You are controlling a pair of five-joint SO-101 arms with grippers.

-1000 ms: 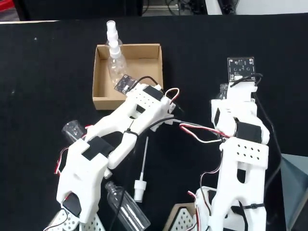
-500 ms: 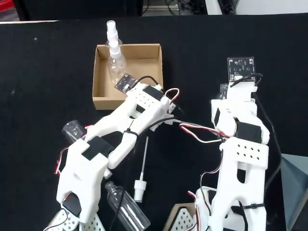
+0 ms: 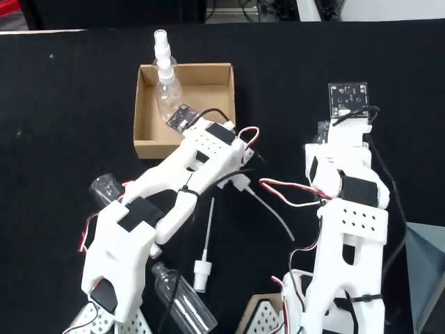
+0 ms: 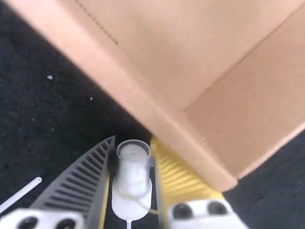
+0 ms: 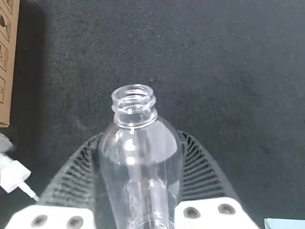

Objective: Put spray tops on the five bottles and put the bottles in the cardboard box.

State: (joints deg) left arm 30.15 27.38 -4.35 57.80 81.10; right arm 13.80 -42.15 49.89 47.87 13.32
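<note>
Squarely spray top [image 4: 129, 183] inside left tool [image 4: 132, 143], beside cardboard box [image 4: 119, 81].

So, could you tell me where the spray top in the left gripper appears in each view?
High view: the spray top shows mid-table, off the cardboard box's near right corner.
Left wrist view: clamped in the left gripper, just short of the box's outer wall.
Right wrist view: beside the held bottle, on the box's side.
Shared landmark: the cardboard box.
</note>
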